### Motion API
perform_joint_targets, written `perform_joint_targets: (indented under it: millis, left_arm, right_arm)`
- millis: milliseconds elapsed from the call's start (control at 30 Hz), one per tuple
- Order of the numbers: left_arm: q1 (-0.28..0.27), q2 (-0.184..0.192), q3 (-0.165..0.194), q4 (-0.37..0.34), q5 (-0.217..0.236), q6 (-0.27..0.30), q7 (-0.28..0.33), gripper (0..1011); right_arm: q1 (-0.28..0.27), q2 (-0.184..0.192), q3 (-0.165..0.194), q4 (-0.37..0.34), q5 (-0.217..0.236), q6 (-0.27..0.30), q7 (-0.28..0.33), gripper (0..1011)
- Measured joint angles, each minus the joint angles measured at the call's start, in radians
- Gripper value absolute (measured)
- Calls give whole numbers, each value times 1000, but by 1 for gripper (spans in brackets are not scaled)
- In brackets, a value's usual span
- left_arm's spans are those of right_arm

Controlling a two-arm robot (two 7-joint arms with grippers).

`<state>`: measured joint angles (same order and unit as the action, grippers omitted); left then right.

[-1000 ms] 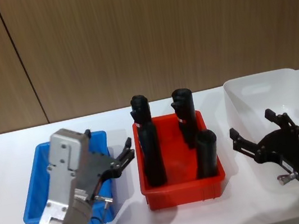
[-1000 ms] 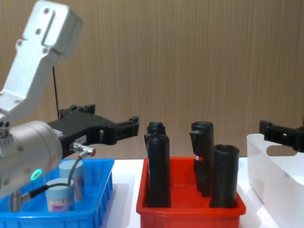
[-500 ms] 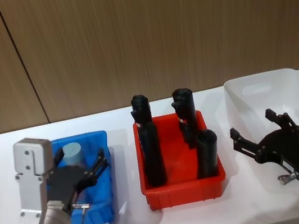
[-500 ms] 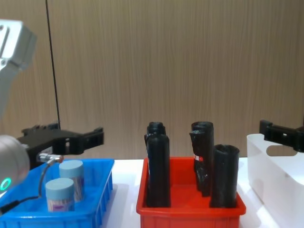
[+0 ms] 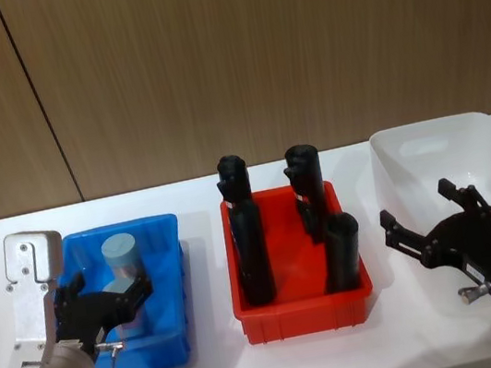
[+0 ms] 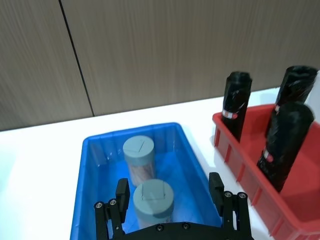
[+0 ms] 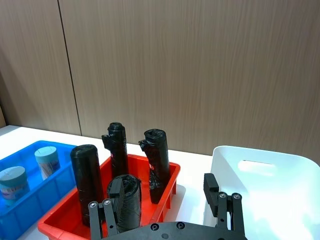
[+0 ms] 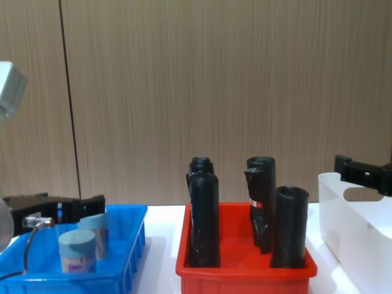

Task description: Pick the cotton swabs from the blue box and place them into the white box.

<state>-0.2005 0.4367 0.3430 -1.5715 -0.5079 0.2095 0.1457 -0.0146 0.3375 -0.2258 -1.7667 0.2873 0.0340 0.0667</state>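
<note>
Left gripper (image 5: 106, 295) has swung left and down over the last 1.0 s. It was raised by the right rim of the blue box (image 5: 160, 224) with fingertips toward the red bin (image 5: 303, 310), and is now low over the box's near half. Its spread fingers now flank the near cotton swab jar (image 6: 153, 199), one on each side; contact not discernible. The far cotton swab jar (image 5: 119, 251), earlier hidden behind the arm in the head view, is now uncovered.
</note>
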Motion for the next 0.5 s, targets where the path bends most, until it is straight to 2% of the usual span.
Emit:
perform_joint_targets:
  millis: [267, 500]
  left_arm:
    - [-35, -5, -13, 46, -5, 92, -27, 1003]
    - [-67, -16, -19, 93, -3, 144, -58, 1003]
  right_arm:
    - [0, 0, 0, 0, 0, 0, 0, 1002]
    - [0, 0, 0, 0, 0, 0, 0, 1002]
